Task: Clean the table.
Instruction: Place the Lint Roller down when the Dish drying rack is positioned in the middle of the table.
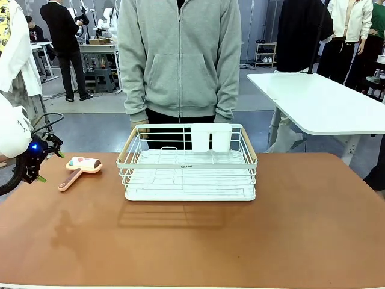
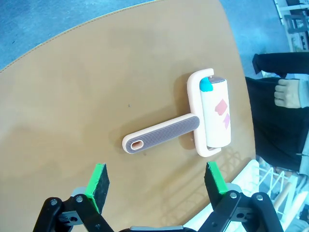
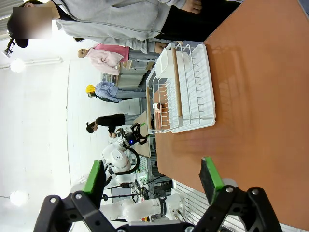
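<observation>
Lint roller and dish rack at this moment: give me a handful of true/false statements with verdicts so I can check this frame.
1. The lint roller lies on the table, to the robot's left of the dish rack. True.
2. The left gripper is shut on the roller's handle. False: its jaws stand open beside the roller, touching nothing.
3. Two white cups sit in the rack's front edge nearest the robot. False: a white holder hangs at the far side, next to the person.
4. The right gripper is open and holds nothing. True.
5. The roller lies inside the rack. False: it lies on the bare tabletop, apart from the rack.
</observation>
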`<state>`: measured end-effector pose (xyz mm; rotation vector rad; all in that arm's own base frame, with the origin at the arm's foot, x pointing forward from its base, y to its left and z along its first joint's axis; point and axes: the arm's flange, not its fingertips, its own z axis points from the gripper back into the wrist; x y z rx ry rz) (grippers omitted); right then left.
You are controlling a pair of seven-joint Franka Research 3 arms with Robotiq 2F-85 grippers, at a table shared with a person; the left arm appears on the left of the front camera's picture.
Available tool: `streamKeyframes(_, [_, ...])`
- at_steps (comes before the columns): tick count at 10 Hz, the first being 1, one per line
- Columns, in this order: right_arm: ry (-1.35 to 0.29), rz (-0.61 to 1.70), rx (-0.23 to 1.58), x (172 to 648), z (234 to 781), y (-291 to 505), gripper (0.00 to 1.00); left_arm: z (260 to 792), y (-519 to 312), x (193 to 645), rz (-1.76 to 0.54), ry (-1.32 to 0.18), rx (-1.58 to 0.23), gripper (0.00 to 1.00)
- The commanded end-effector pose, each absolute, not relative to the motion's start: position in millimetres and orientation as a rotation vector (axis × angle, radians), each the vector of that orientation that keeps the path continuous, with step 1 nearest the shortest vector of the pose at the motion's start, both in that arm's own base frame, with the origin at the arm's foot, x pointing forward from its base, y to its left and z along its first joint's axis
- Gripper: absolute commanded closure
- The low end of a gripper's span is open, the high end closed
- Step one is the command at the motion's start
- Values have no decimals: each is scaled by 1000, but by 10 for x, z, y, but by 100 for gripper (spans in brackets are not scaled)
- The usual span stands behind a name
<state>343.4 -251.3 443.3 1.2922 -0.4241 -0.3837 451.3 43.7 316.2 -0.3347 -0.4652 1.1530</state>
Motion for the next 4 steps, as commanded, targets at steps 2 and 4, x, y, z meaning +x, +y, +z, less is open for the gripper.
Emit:
streamKeyframes(2, [-436, -375, 1304, 3405, 4454, -2490, 0, 3133, 435, 4481, 1171, -476, -343, 0])
streamKeyframes(4, [-436, -375, 1304, 3405, 4454, -2490, 0, 3133, 435, 4481, 1171, -476, -343, 0])
